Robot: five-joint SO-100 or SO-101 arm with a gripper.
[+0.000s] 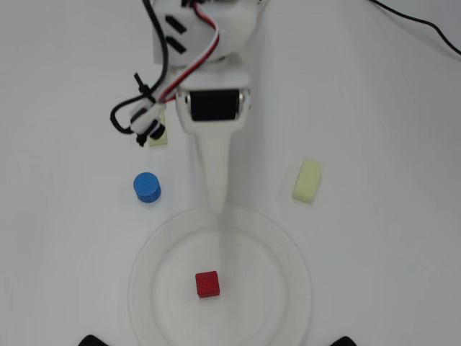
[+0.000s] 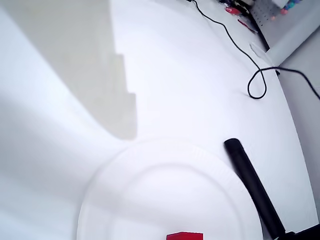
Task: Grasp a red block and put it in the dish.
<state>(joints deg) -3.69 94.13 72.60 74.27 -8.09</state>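
Note:
The red block (image 1: 207, 284) lies free in the middle of the dish (image 1: 288, 288), a large round white plate at the bottom centre of the overhead view. My gripper (image 1: 216, 207) points down toward the plate, its tip at the plate's far rim, well apart from the block. It shows as a single tapered white shape and looks shut and empty. In the wrist view the white fingers (image 2: 60, 75) fill the left side, the dish (image 2: 125, 200) lies below, and only the top of the red block (image 2: 185, 236) shows at the bottom edge.
A blue cylinder (image 1: 147, 187) stands left of the gripper. A pale yellow block (image 1: 307, 180) lies to the right, another (image 1: 159, 137) sits partly under the arm's cables. A black cable (image 2: 257, 85) and a black bar (image 2: 252, 185) lie right of the plate.

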